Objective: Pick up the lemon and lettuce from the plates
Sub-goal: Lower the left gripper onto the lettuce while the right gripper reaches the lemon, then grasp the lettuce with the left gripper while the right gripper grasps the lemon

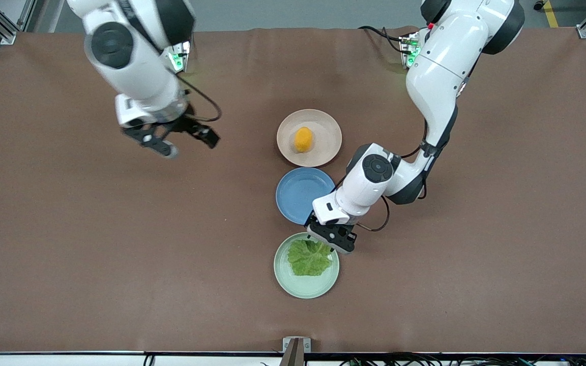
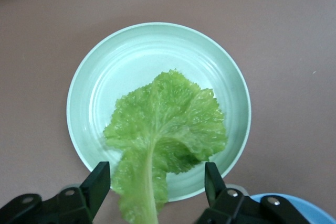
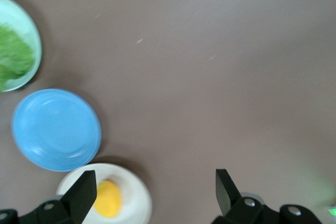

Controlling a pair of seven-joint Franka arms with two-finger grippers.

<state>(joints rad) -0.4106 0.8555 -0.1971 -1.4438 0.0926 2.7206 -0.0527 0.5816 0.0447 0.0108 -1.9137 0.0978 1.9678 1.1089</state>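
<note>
Left pincer (image 2: 155,184) astride lettuce (image 2: 168,129) stem

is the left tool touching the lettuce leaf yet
Apart. The left wrist view shows the left tool open, with a visible gap between each finger and the lettuce stem on the mint plate.

No readable text, labels, brands or numbers on anything in view
</note>
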